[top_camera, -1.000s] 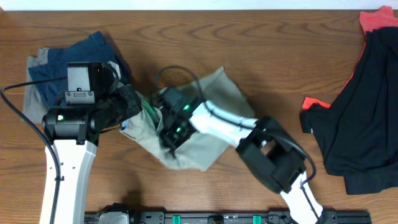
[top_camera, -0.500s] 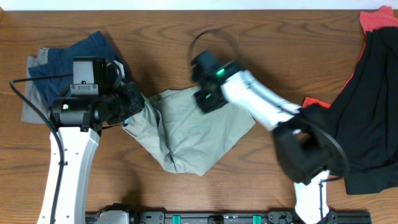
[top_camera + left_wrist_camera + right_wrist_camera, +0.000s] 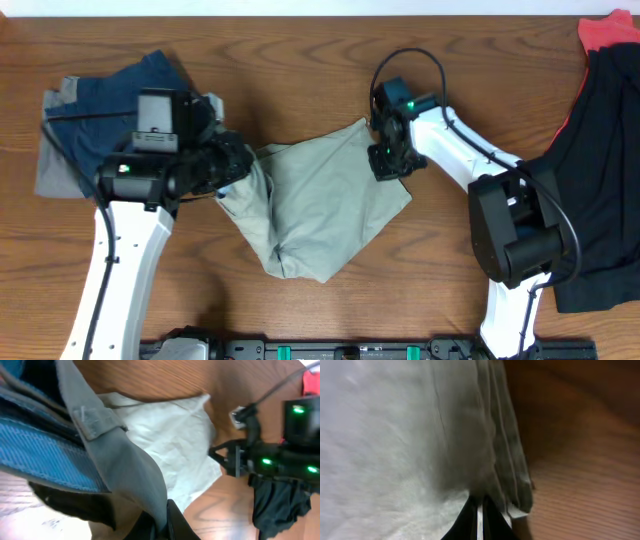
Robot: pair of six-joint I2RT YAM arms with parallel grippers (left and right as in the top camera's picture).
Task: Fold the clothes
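Your left jaws clenched one edge and your right jaws, shut but empty, moved over the opposite edge of the light khaki-beige cotton shorts [image 3: 320, 205], which lay spread between them on the brown wooden counter [image 3: 300, 60].

1 khaki shorts [image 3: 320, 205], 1 navy shorts [image 3: 110, 95], 1 black garment [image 3: 590, 190], 2 tools: left tool [image 3: 240, 172], right tool [image 3: 385, 165].

Shorts [image 3: 165, 440]: pale khaki, spread on wood table [image 3: 150, 377]. One fold, with belt loop [image 3: 92, 422], rises close to the lens, pinched in left gripper [image 3: 161, 521] at bottom edge.
Blue cloth [image 3: 30, 455]: left, under the fold.
Right gripper [image 3: 223, 457]: at shorts' far edge, green lights behind.
Black garment [image 3: 280, 505]: lower right.
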